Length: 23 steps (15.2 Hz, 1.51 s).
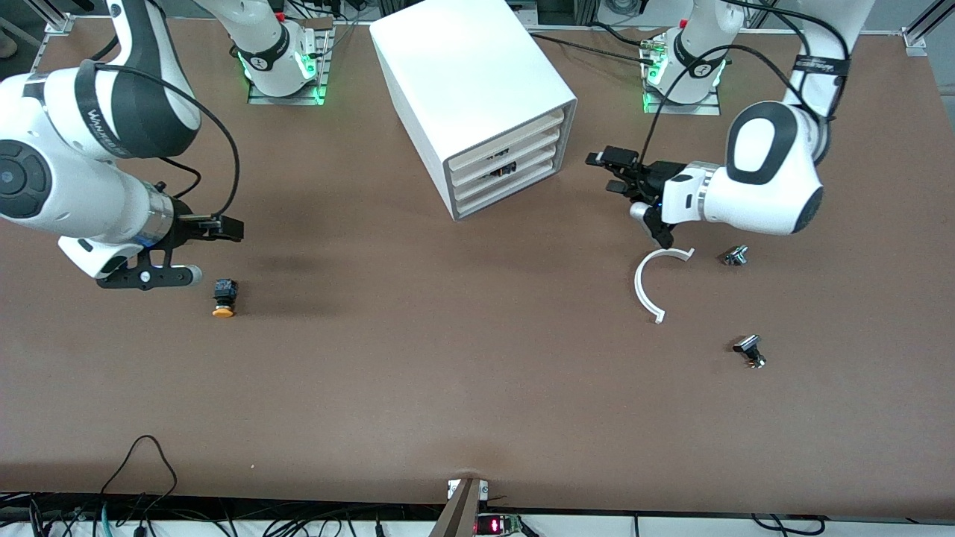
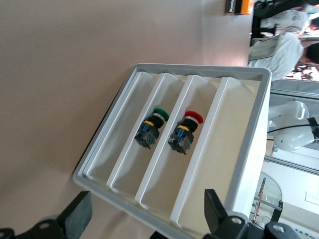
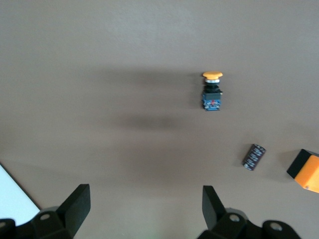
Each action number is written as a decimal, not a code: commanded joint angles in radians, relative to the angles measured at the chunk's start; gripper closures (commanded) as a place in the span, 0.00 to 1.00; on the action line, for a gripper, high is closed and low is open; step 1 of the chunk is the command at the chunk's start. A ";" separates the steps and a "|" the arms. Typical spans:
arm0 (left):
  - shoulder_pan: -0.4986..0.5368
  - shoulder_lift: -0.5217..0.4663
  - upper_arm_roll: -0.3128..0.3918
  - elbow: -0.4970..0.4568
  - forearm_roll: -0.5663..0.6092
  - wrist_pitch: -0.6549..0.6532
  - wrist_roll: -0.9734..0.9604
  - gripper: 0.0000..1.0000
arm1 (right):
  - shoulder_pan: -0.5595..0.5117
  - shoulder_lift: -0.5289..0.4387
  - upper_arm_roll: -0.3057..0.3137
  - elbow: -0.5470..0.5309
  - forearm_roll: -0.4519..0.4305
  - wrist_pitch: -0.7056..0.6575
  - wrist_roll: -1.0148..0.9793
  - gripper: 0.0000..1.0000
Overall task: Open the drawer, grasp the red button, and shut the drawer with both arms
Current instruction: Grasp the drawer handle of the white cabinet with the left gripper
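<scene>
We see the red button (image 2: 185,130) inside a shut drawer (image 2: 164,189), apart from our spread left hand (image 2: 144,216)

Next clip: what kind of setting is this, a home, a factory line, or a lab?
Most likely a robotics lab bench: two white jointed robot arms bolted to a brown table, a white four-drawer plastic cabinet as a prop, and loose cables along the table's edge.
</scene>
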 commanded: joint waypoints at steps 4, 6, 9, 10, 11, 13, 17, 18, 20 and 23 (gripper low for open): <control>0.001 0.043 -0.040 -0.156 -0.240 0.089 0.296 0.06 | 0.096 0.082 -0.001 0.113 -0.009 0.004 0.229 0.02; 0.001 0.097 -0.047 -0.173 -0.319 0.097 0.422 0.08 | 0.126 0.108 -0.001 0.156 -0.009 0.005 0.320 0.02; 0.001 0.170 -0.073 -0.199 -0.432 0.098 0.544 0.10 | 0.155 0.148 0.001 0.213 -0.006 -0.009 0.413 0.02; 0.001 0.195 -0.090 -0.210 -0.483 0.098 0.597 0.10 | 0.163 0.152 0.001 0.219 0.006 -0.004 0.435 0.02; 0.001 0.215 -0.103 -0.213 -0.521 0.097 0.637 0.12 | 0.172 0.161 0.001 0.230 0.031 -0.001 0.465 0.02; 0.002 0.224 -0.118 -0.230 -0.554 0.095 0.658 0.16 | 0.179 0.181 0.001 0.261 0.091 0.004 0.553 0.02; 0.002 0.227 -0.143 -0.251 -0.555 0.086 0.660 0.36 | 0.199 0.213 0.001 0.311 0.157 0.013 0.685 0.02; 0.002 0.227 -0.147 -0.256 -0.555 0.086 0.660 0.40 | 0.215 0.219 -0.001 0.325 0.168 0.017 0.732 0.02; 0.002 0.227 -0.153 -0.267 -0.557 0.086 0.660 0.43 | 0.232 0.247 0.001 0.370 0.171 0.016 0.815 0.02; 0.002 0.229 -0.156 -0.276 -0.558 0.086 0.658 0.48 | 0.261 0.291 0.001 0.431 0.174 0.018 0.950 0.02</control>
